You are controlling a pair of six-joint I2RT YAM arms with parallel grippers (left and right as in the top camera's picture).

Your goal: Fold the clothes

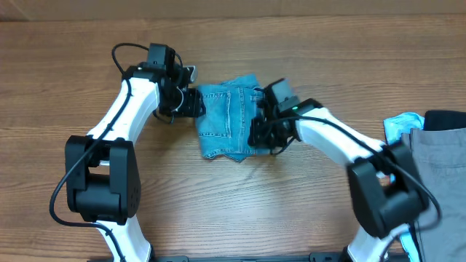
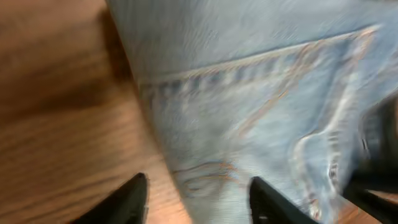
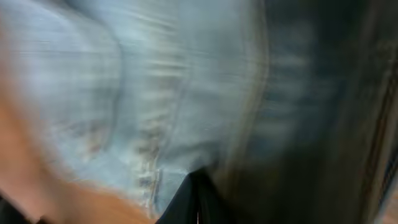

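The light blue denim jeans (image 1: 227,120) lie folded into a small bundle at the middle of the table, a stitched back pocket facing up. My left gripper (image 1: 195,103) is at the bundle's left edge. In the left wrist view it (image 2: 199,193) is open, one finger over the wood and one over the jeans (image 2: 267,93). My right gripper (image 1: 261,131) is at the bundle's right edge. The right wrist view is blurred: the fingers (image 3: 198,186) are pressed together where the denim (image 3: 124,81) gathers at their tip.
At the right edge of the table lie grey trousers (image 1: 440,156), a plain pale-blue cloth (image 1: 400,125) and a dark garment (image 1: 445,116). The table is bare wood (image 1: 240,211) all round the bundle.
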